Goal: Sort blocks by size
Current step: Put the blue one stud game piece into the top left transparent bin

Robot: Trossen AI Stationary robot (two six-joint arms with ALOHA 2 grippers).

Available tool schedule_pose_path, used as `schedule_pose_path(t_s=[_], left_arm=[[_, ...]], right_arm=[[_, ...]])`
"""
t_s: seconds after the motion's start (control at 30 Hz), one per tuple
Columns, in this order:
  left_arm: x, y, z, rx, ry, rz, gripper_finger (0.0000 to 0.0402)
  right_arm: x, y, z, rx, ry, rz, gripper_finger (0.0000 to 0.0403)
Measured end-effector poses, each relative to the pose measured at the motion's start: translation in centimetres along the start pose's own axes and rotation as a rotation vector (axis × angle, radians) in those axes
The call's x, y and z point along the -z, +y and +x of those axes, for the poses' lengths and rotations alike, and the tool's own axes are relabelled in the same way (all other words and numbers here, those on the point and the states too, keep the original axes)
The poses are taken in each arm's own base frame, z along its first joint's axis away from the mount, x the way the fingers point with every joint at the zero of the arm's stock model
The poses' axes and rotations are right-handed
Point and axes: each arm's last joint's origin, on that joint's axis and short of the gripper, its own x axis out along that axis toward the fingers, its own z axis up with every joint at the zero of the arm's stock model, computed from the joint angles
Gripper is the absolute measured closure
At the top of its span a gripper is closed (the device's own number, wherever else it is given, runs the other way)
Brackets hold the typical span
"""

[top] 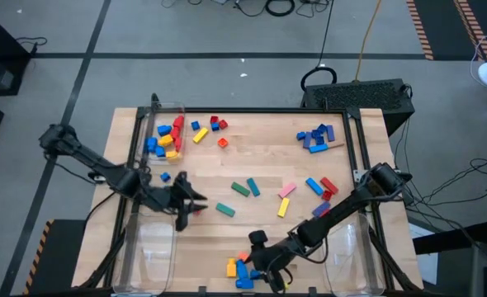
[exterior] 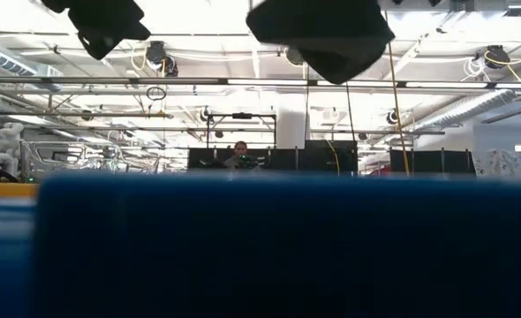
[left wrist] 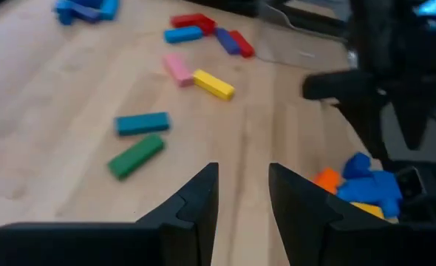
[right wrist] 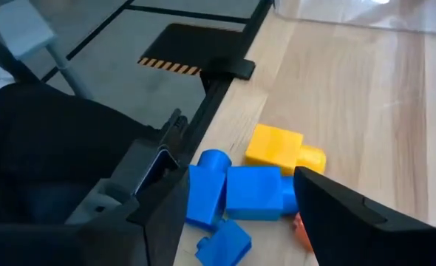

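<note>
A: left gripper [left wrist: 242,193]?
B: mid-table, fingers a narrow gap apart, nothing between them
A: right gripper [right wrist: 236,203]?
B: near edge, spread around a blue block [right wrist: 253,192]; other blocks [top: 167,139] lie scattered on the table [top: 252,153]

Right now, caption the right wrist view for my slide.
Right pincer open around a blue brick beside a yellow brick.

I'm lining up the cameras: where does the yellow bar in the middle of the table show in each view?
High view: yellow bar, right of centre, beside the pink bar.
Low view: not in it.
Left wrist view: yellow bar, next to the pink bar.
Right wrist view: not in it.
Shared landmark: the pink bar.
</note>
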Motion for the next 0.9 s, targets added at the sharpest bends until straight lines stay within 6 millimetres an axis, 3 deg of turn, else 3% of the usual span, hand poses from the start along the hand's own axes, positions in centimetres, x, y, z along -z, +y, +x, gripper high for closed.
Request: schedule_pose_path(t_s=[0.33, 0.5, 0.73, 0.9], left_arm=[[3.4, -3.6, 3.2, 0.120, 0.130, 0.093, 0.0282], [4.3, -4.7, 4.0, 0.191, 0.154, 0.128, 0.0282], [4.7, -4.7, 4.3, 0.175, 0.170, 0.136, 0.0282], [4.7, -4.7, 4.3, 0.176, 0.165, 0.134, 0.0282]], right_arm=[[1.6, -0.7, 1.7, -0.008, 0.052, 0.052, 0.0239], [0.7, -0.8, 2.6, -0.064, 0.038, 0.044, 0.0283], [0.2, -1.3, 5.5, -0.081, 0.137, 0.006, 0.0329], [0.4, -1.6, 5.9, -0.045, 0.215, 0.015, 0.0346]])
